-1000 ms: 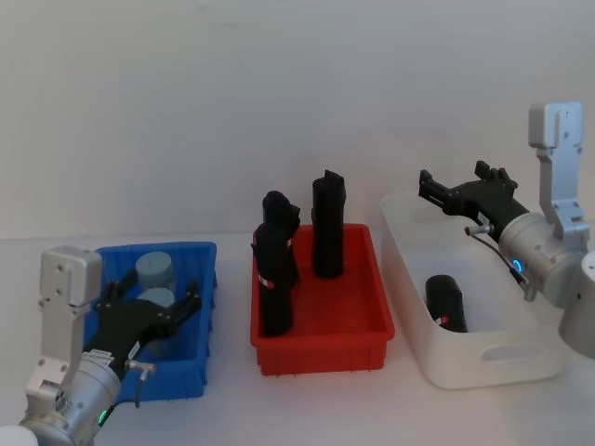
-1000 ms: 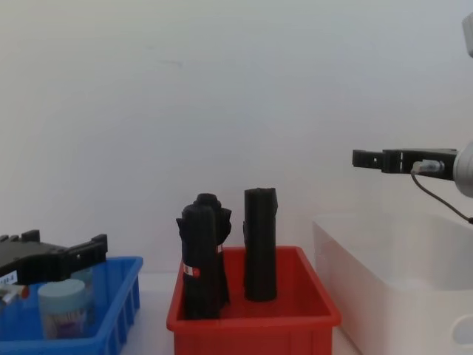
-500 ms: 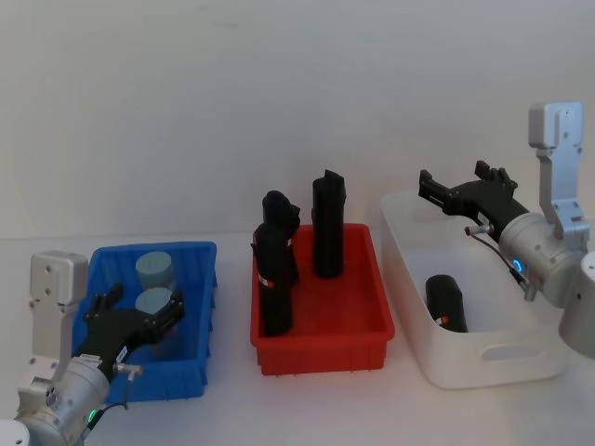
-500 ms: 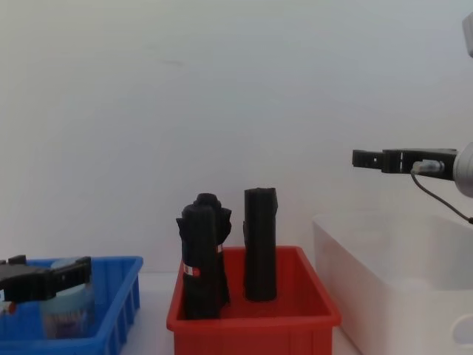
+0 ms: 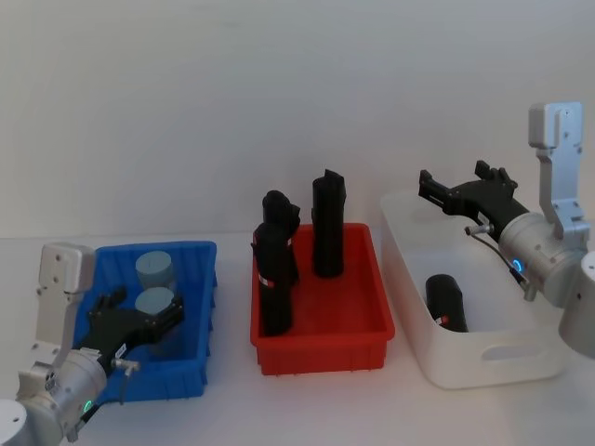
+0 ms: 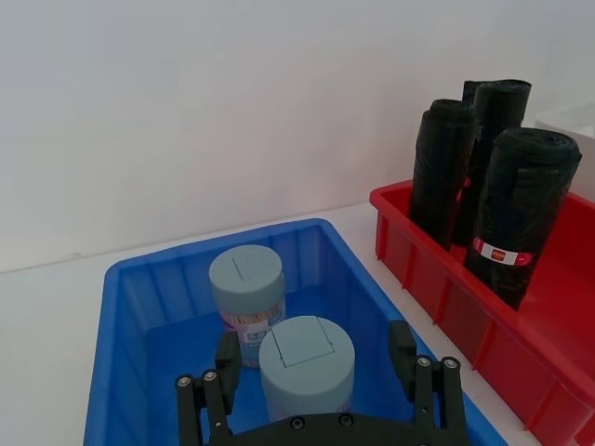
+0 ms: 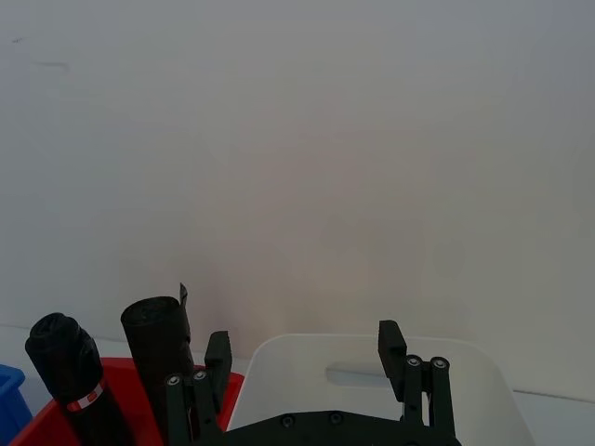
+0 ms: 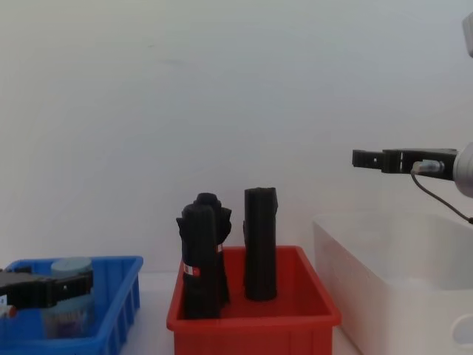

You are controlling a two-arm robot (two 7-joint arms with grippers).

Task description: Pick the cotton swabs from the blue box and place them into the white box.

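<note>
Head: left gripper [image 5: 147, 314] spread astride near clear grey-lidded cotton-swab tub [image 5: 154, 299] in shallow blue plastic bin [image 5: 177, 383]; right gripper [image 5: 454, 188] spread, idle over milky-white plastic box [image 5: 493, 367]. Left wrist: fingers [image 6: 228, 356] flank tub, gaps both sides. Grasp step; next close, lift.

**Three containers in a row, left to right**

On the table [image 5: 232, 409]: left box [image 5: 186, 381], middle bin [image 5: 325, 358] just beside it, right box [image 5: 493, 358] just beyond that.

Left box: two cotton swab tubs upright, the rear tub [image 5: 154, 270] behind the near tub [image 5: 155, 307]. The left gripper [image 5: 149, 311] straddles the near tub, one finger on each side.

Middle bin: three rolls upright. The front roll [image 5: 274, 288] and the second roll [image 5: 282, 232] behind it stand at the left; the third roll [image 5: 328, 223] stands toward the back.

Right box: one lying roll [image 5: 444, 302] inside. The right gripper [image 5: 454, 181] hangs above the back end, fingers spread, nothing between.
</note>
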